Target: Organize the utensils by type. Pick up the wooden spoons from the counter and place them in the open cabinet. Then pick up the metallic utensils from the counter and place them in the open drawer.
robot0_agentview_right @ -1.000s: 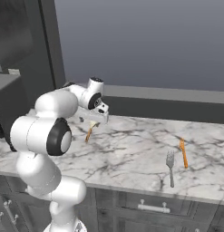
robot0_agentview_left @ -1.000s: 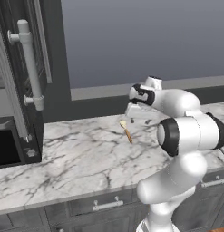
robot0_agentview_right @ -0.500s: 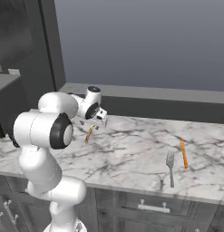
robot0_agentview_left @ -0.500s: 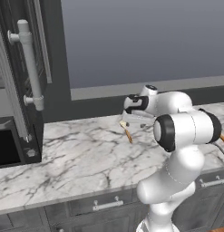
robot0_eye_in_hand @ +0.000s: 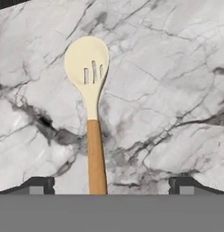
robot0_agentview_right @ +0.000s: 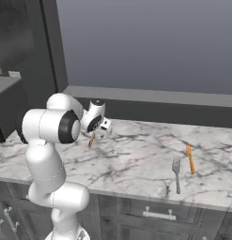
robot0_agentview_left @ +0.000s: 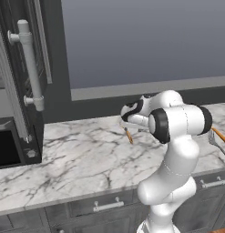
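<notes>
on the counter (robot0_agentview_left: 77, 159): slotted wooden spoon (robot0_eye_in_hand: 92, 118), pale bowl, orange-brown handle, lying flat beneath the gripper (robot0_eye_in_hand: 111, 183), jaws apart well above its handle, nothing held. fork (robot0_agentview_right: 176, 172) and orange-handled utensil (robot0_agentview_right: 189, 158) well apart to the right. sorting barely begun, by appearance.

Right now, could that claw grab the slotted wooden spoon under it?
Not yet. The claw is open still well above the spoon, its fingertips not yet down beside the handle. The spoon lies flat on the counter with nothing on or beside it.
</notes>
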Tool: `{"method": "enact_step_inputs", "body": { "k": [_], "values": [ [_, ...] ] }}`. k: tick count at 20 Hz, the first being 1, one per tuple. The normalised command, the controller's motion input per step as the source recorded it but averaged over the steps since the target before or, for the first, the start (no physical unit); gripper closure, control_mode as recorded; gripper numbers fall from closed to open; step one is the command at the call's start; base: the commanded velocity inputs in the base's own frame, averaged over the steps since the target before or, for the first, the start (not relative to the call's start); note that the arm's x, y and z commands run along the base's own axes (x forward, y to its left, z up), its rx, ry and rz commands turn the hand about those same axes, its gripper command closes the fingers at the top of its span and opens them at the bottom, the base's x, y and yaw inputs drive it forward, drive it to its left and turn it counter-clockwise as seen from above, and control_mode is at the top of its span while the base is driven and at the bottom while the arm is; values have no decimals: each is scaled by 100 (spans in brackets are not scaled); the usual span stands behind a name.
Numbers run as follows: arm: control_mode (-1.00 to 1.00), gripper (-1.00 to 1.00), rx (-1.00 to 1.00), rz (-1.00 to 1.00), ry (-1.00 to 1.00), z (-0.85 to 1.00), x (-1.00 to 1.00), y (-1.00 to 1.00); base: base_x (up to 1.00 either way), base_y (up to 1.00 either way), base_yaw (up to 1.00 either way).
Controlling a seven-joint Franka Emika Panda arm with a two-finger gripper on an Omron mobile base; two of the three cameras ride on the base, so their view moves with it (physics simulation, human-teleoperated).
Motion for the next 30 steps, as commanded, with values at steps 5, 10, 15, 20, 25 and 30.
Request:
{"method": "enact_step_inputs", "body": {
  "k": [5, 10, 15, 20, 25, 30],
  "values": [
    [-100, -100, -8, 0, -1, -15, 21, 20, 0, 0, 0],
    [-100, -100, -16, -4, 0, -5, 30, 25, 0, 0, 0],
    [-100, -100, -9, -8, 0, -23, 28, 2, 0, 0, 0],
    [-100, -100, -1, -8, 0, -42, 13, -14, 0, 0, 0],
    [-100, -100, 0, -6, 0, -37, 6, -8, 0, 0, 0],
    [-100, 100, 0, -1, 0, -45, -2, -27, 0, 0, 0]
  ]
}}
